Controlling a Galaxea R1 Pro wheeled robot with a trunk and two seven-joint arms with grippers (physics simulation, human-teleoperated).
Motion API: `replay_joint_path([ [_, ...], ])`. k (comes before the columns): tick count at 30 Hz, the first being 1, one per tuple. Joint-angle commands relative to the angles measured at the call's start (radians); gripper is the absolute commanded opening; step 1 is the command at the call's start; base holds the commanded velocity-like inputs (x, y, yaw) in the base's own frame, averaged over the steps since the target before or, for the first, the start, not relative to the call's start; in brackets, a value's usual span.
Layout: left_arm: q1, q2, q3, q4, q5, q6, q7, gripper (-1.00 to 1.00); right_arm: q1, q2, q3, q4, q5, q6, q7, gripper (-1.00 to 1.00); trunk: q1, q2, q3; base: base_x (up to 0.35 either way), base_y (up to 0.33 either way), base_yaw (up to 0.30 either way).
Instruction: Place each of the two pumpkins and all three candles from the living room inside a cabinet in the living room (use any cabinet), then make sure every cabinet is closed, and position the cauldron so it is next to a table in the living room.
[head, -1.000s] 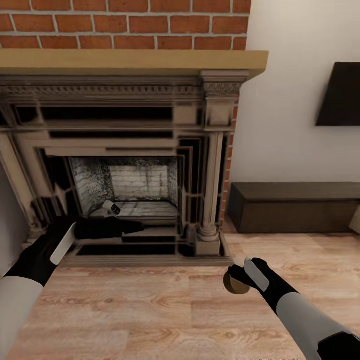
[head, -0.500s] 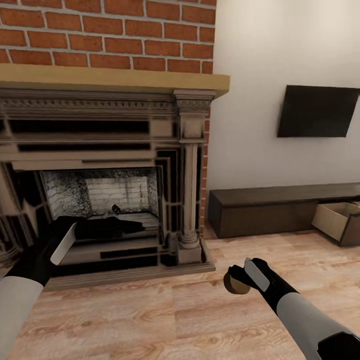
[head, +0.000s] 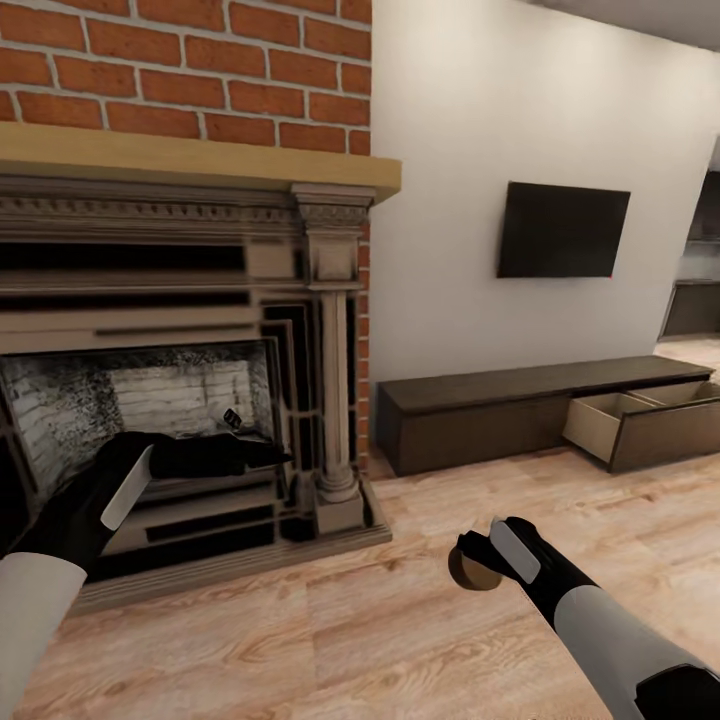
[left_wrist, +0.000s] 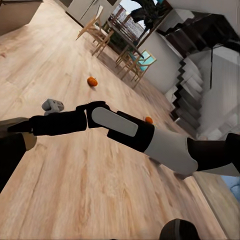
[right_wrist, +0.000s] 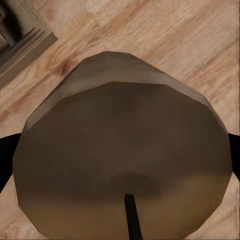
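Note:
My right gripper (head: 472, 556) is shut on a candle (head: 466, 574), a stubby tan cylinder held low over the wood floor. Up close the candle (right_wrist: 120, 160) shows a flat top with a short dark wick. The cabinet (head: 480, 418) runs along the white wall to the right, with two drawers (head: 605, 420) pulled open at its far end. My left gripper (head: 245, 455) reaches toward the fireplace opening; its dark fingers stand wide apart. In the left wrist view two pumpkins (left_wrist: 92, 81) (left_wrist: 148, 120) lie on the floor beyond my right arm; the small grey stub (left_wrist: 52, 105) is part of my right gripper. The cauldron is out of view.
A brick fireplace (head: 200, 330) with a stone surround and wooden mantel stands at the left. A black TV (head: 562, 230) hangs above the cabinet. Wooden chairs and a table (left_wrist: 117, 40) and a staircase (left_wrist: 195, 85) stand far off across the floor.
The camera has swung to the right, so the fireplace slid left and the cabinet's open drawers came into view. Both arms keep the same pose, with the candle still held.

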Motion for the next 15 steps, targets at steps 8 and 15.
replay_joint_path([
  [8,-0.001,0.001,-0.003,0.000,0.002,0.009,-0.001,1.00,-0.001,-0.001,0.007,-0.001,-0.009,0.001,-0.009,-1.00,0.000,-0.001,0.004,0.109,-0.239,-0.277],
  [15,-0.001,0.001,-0.003,0.000,0.002,0.009,0.001,1.00,-0.001,-0.001,0.006,0.000,-0.009,0.001,-0.009,-1.00,0.000,-0.001,0.009,0.117,-0.255,-0.276],
])
